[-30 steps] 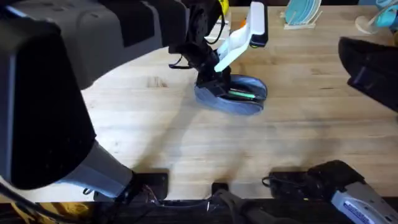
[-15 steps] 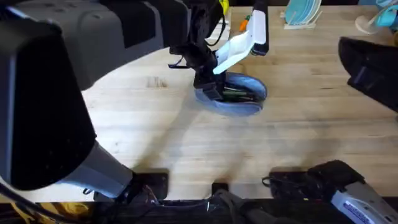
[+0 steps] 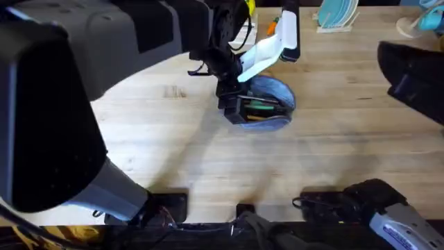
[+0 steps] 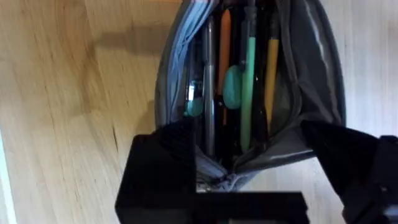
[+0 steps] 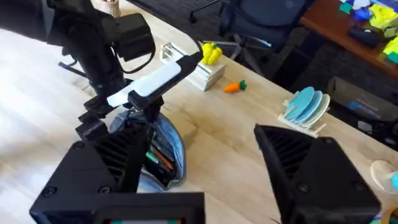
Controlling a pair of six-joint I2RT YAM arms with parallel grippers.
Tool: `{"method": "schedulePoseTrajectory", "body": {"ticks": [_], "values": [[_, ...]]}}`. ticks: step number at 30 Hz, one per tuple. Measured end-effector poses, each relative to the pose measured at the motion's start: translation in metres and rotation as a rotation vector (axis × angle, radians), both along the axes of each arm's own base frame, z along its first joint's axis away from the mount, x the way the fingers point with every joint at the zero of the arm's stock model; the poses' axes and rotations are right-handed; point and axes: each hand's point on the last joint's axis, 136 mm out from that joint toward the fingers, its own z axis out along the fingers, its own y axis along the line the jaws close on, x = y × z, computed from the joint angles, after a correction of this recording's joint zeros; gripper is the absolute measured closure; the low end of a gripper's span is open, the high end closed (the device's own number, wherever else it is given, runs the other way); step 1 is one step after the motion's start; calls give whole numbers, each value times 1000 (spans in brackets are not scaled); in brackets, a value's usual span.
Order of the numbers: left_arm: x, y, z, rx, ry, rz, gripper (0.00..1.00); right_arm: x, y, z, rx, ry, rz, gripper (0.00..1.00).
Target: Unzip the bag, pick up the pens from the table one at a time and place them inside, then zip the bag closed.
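Note:
The blue-grey bag (image 3: 272, 94) lies unzipped near the middle of the table (image 3: 333, 160). My left gripper (image 3: 234, 105) is open at the bag's left end. In the left wrist view the bag (image 4: 323, 68) gapes wide, and my left gripper (image 4: 249, 177) has a black finger on either side of its zipper end. Inside lie a light green pen (image 4: 250, 87), an orange one (image 4: 225, 43), a yellow-orange one (image 4: 271, 74) and a grey one (image 4: 210, 81). My right gripper (image 5: 202, 168) hangs open and empty, well off to the right of the bag (image 5: 171, 140).
An orange carrot toy (image 5: 234, 86) lies behind the bag near a white block (image 5: 208, 73) and a yellow object (image 5: 211, 53). A rack of blue plates (image 5: 305, 106) stands at the far right. My right arm (image 3: 409, 73) hovers over the table's right side.
My left gripper has dropped slightly towards the front at the bag's left end. The bag's mouth now shows wider, with more of the pens visible. The right arm has held still.

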Motion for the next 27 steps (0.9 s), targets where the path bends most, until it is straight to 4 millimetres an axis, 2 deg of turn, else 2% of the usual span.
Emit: {"method": "schedulePoseTrajectory", "body": {"ticks": [11,14,17,20,23,27], "values": [[-1,-1,2,-12,10,-1,7,0,0,0,0,0,0,4],[-2,1,7,-16,2,2,7,0,0,0,0,0,0,4],[-3,7,28,-37,-33,14,8,0,0,0,0,0,0,4],[-3,19,58,-68,-91,45,7,0,0,-1,-1,6,0,4],[-2,40,89,-97,-154,95,7,-2,0,-5,-6,23,0,3],[8,72,113,-106,-214,193,7,-4,-1,-9,-6,42,-1,4]]}}
